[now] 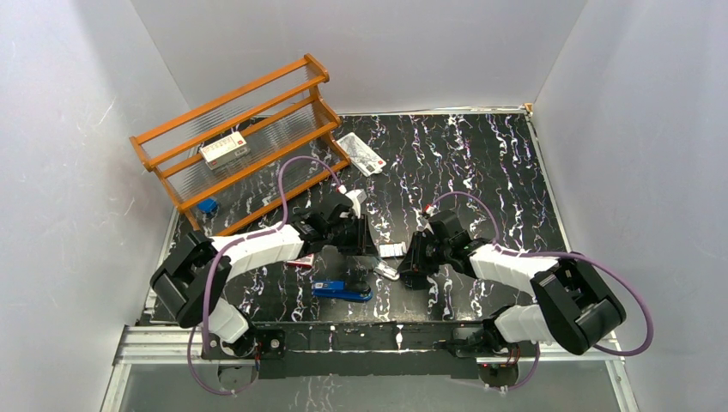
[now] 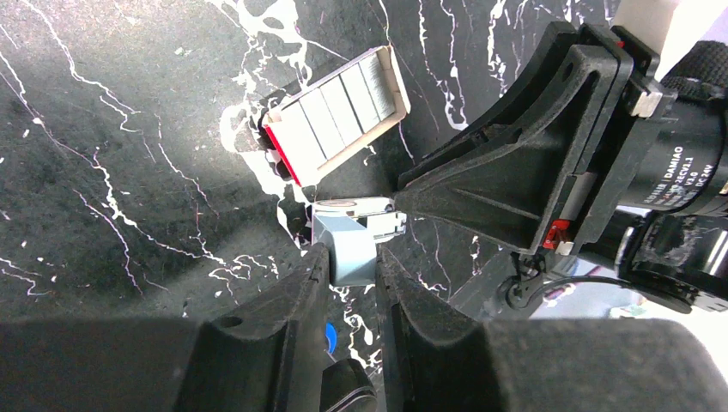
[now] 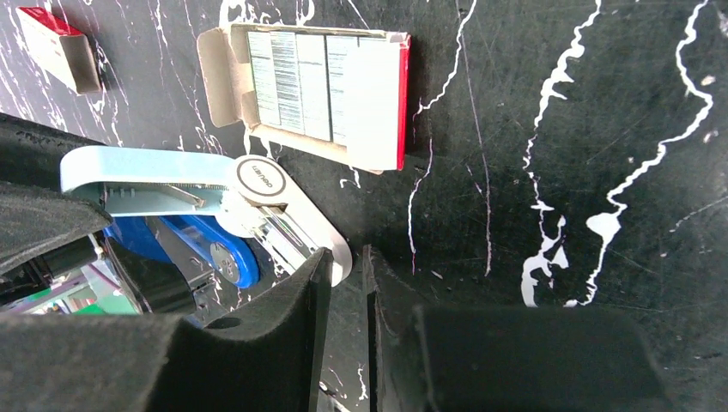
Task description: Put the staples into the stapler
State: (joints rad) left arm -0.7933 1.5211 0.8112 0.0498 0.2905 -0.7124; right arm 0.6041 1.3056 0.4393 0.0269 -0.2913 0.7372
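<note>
Gripping a small pale-blue stapler (image 2: 343,245) from both sides, the two arms meet mid-worktop (image 1: 481,172). The left pincer (image 2: 352,266) is clamped on its pale-blue body. The right pincer (image 3: 346,262) is nipped onto its white tip, beside the bared silvery channel. Just beyond it lies the open tray of staples (image 3: 318,81), strips side by side. The blue stapler (image 1: 342,289) lies flat nearer the arms, slightly left, with no pincer on it. A red box sleeve (image 3: 51,43) sits further left.

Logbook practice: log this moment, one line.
left gripper: holds pale-blue plastic stapler; right gripper: at its white end; cardboard staple tray: stocked
</note>
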